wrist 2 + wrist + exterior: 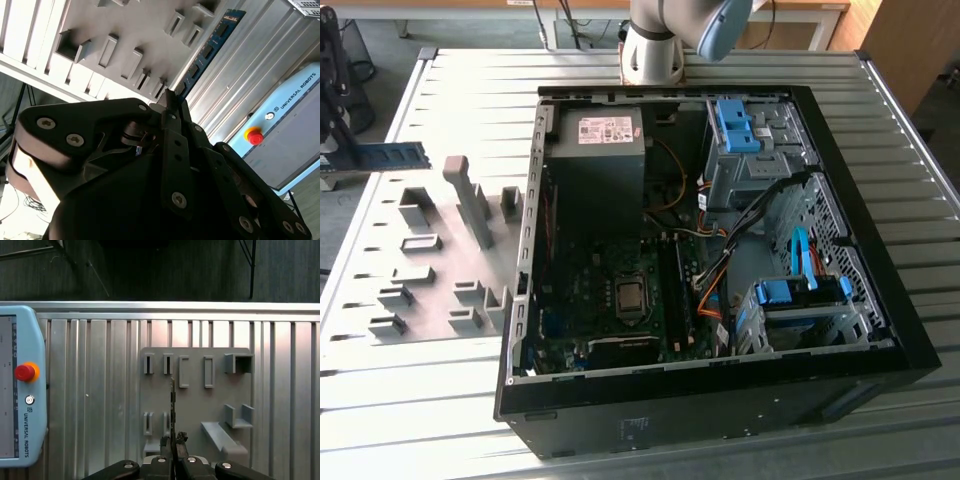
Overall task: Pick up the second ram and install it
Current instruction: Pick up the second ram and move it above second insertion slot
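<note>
The second ram (pixel 388 156) is a thin blue-green strip, held level above the far end of the grey fixture plate (pixel 430 262) at the exterior view's left. My gripper (pixel 332 160) is shut on one end of it, at the picture's left edge. In the second wrist view the ram (pixel 212 42) runs away from my fingertips (pixel 170 102), with dark chips along it. The first wrist view has it edge-on as a thin line (pixel 172 402) above the fixture plate (pixel 195 405), with my gripper (pixel 173 441) clamped on its near end.
An open black computer case (pixel 720 400) lies on the ribbed metal table (pixel 900 130), with motherboard, CPU socket (pixel 630 296), long memory slots (pixel 675 290), power supply (pixel 600 150) and blue drive caddies (pixel 800 290). A teach pendant with a red button (pixel 24 372) lies beside the fixture plate.
</note>
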Available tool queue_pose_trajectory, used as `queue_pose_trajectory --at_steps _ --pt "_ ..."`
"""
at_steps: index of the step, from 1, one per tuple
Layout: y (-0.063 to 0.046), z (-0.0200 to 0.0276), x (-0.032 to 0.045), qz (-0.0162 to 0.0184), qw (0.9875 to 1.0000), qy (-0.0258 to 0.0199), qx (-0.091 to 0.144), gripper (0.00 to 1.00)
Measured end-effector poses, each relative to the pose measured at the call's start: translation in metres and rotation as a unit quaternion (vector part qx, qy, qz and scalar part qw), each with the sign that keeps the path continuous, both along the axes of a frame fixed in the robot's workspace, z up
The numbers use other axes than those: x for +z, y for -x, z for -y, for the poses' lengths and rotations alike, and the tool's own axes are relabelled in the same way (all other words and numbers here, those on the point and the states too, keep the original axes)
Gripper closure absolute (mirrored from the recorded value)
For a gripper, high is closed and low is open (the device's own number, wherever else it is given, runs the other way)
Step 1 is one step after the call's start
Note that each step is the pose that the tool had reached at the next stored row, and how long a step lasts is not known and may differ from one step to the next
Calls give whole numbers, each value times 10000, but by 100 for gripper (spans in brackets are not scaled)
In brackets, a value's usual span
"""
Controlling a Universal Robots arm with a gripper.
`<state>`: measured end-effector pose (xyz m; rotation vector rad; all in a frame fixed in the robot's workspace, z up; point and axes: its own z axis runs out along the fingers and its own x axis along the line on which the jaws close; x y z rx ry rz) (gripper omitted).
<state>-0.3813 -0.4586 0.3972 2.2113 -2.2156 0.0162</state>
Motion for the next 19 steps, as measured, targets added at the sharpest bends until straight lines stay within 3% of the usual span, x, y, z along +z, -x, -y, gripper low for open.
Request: queue_pose_trajectory --at_steps 19 --pt "-265 0 0 0 10000 0 0 86"
